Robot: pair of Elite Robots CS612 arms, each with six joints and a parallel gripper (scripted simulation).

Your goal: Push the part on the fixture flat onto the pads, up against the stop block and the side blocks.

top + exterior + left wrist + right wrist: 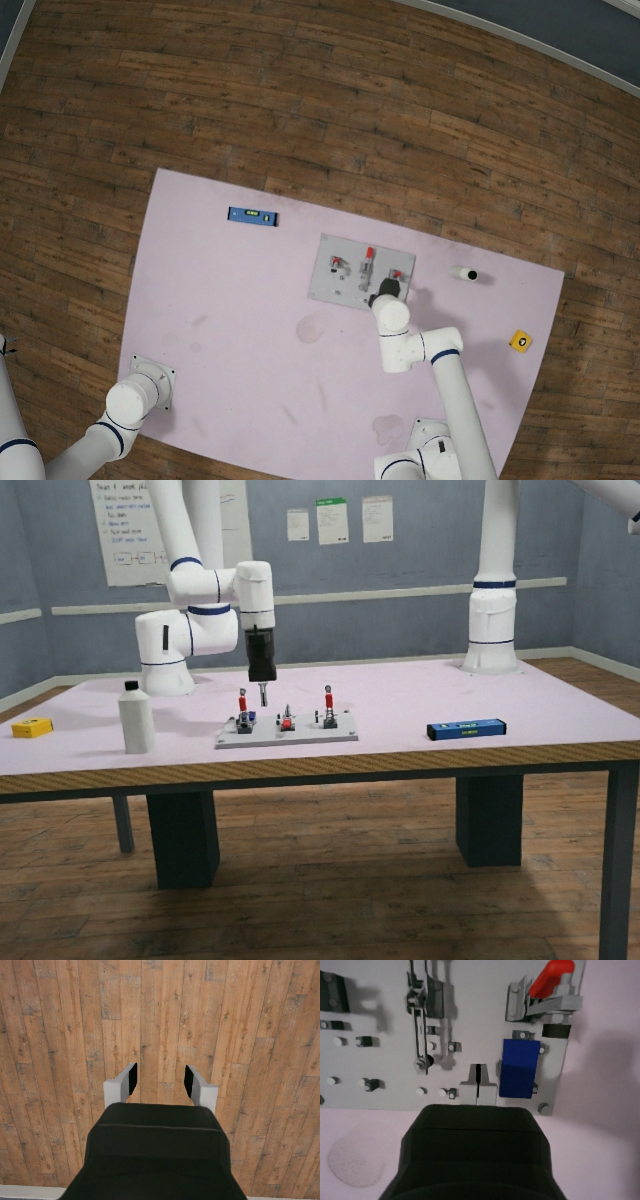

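Note:
The part is a blue rectangular block (pixel 519 1069) (pixel 252 716) on the grey fixture plate (pixel 475 1010) (pixel 323 248) (pixel 281 739). In the right wrist view its upper edge lies close to a small dark block (pixel 522 1035). Its right edge lies beside two small side blocks, an upper one (pixel 543 1049) and a lower one (pixel 535 1088). Exact contact and the pads under it are hidden. My right gripper (pixel 478 1074) (pixel 264 702) is shut and empty, above the plate and left of the part in the right wrist view. My left gripper (pixel 161 1073) (pixel 10 345) is open and empty, over the floor away from the table.
A red-handled clamp (pixel 552 979) stands just beyond the part, its black tip (pixel 556 1031) near the part's upper right corner. A middle clamp (pixel 424 1006) and a third clamp (pixel 334 262) share the plate. A bottle (pixel 136 722), yellow box (pixel 520 341) and blue level (pixel 252 216) stand apart.

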